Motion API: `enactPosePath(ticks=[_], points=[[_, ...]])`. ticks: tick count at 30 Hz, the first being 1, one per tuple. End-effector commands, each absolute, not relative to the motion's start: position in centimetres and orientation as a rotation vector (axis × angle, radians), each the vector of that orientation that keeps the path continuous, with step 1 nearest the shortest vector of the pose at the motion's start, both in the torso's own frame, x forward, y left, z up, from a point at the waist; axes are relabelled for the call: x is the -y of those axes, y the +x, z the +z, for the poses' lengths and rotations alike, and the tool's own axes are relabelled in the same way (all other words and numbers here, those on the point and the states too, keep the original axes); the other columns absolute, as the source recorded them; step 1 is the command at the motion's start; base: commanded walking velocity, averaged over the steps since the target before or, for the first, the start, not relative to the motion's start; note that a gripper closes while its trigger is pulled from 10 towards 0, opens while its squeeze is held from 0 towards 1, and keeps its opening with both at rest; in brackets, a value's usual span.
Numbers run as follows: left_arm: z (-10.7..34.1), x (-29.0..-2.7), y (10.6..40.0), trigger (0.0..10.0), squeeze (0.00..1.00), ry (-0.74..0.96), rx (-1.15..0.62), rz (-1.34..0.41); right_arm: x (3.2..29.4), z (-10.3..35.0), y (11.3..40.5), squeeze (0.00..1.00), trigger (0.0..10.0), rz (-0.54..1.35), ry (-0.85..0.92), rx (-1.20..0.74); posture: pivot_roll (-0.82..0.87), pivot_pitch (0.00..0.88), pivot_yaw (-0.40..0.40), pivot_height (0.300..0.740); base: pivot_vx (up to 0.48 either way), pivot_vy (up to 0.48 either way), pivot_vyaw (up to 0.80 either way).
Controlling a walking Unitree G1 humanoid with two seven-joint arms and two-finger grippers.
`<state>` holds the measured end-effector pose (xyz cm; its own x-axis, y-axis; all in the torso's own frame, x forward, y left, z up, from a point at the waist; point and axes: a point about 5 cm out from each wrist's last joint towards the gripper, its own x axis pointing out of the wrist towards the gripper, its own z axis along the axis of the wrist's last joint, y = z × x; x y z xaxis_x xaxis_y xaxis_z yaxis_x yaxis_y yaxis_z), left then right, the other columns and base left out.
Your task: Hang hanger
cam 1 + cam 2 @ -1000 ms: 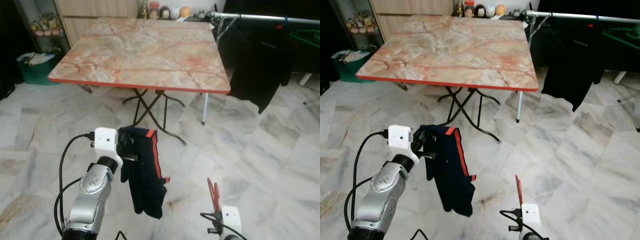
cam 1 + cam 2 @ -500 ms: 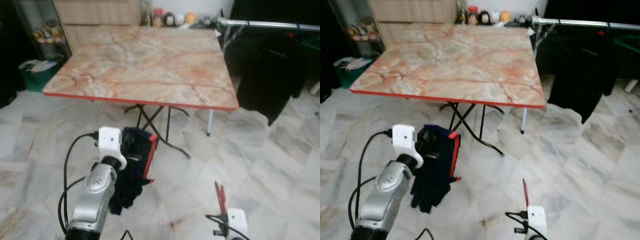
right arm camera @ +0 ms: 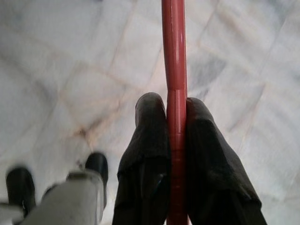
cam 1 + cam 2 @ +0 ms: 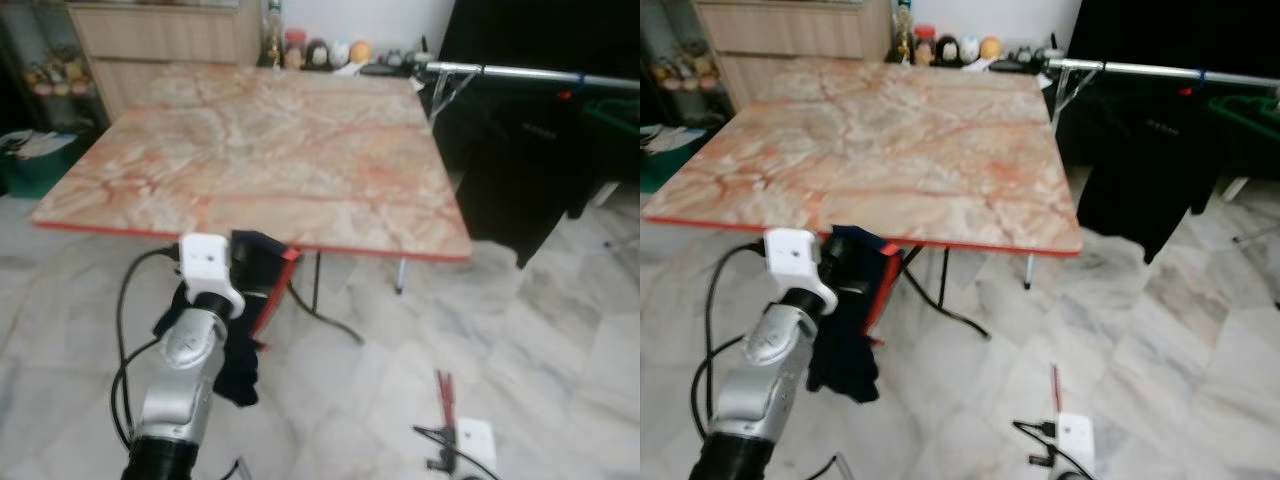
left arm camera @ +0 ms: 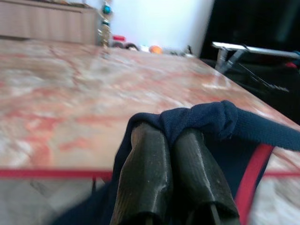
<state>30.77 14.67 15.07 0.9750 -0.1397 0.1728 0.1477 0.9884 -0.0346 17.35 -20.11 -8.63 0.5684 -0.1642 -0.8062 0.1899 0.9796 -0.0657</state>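
My left gripper [image 4: 252,268] is shut on a bunched navy garment with red trim [image 4: 243,355], which hangs down from the fingers [image 5: 145,159] just in front of the table's near edge. The cloth [image 5: 211,118] wraps over the fingertips. Low on the right, my right gripper [image 3: 174,105] is shut on a thin red hanger [image 3: 174,51] [image 4: 445,392], which sticks up from the wrist over the floor. A metal clothes rail [image 4: 520,72] runs along the far right with a black garment [image 4: 515,170] hanging from it.
A folding table with a marble-pattern top and red edge [image 4: 270,140] stands straight ahead, its crossed legs [image 4: 320,305] below. A wooden cabinet [image 4: 150,35] and small jars [image 4: 320,50] lie behind. A green item [image 4: 1250,115] sits beyond the rail. Marble floor [image 4: 560,330] spreads to the right.
The whole view has shifted nearer the table. The navy garment has swung and bunched under the left gripper, which now sits at the table's front edge. The right gripper still holds the hanger.
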Motion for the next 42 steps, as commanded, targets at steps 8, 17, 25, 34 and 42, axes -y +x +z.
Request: enactPosePath(ticks=[8,17,25,34,42], points=[[19.7,-17.5,31.1,10.0,0.0,-0.002,0.326,-0.024,18.7,-8.8,17.4,0.0,10.0,-0.167,0.044,-0.943,0.13,0.0,-0.094,0.74,0.386,0.0,0.0],[25.9,-17.9,34.2,10.0,0.0,0.036,0.456,-0.067,18.3,-9.3,16.3,0.0,10.0,-0.221,0.081,-0.962,0.07,0.0,-0.012,0.74,0.425,0.0,0.0],[34.5,-17.9,38.6,10.0,0.0,0.131,0.563,-0.058,18.4,-9.7,15.3,0.0,10.0,-0.253,0.097,-0.985,0.1,0.0,-0.022,0.74,0.432,0.0,0.0],[38.9,-19.0,40.1,10.0,0.0,0.083,0.568,-0.03,19.5,-9.8,14.4,0.0,10.0,-0.301,0.098,-0.985,0.04,0.0,0.02,0.74,0.376,0.0,0.0],[24.9,-18.4,37.8,10.0,0.0,0.047,0.271,-0.228,19.8,-10.1,13.6,0.0,10.0,-0.373,0.118,-1.006,0.06,0.0,0.001,0.74,0.0,0.0,0.0]])
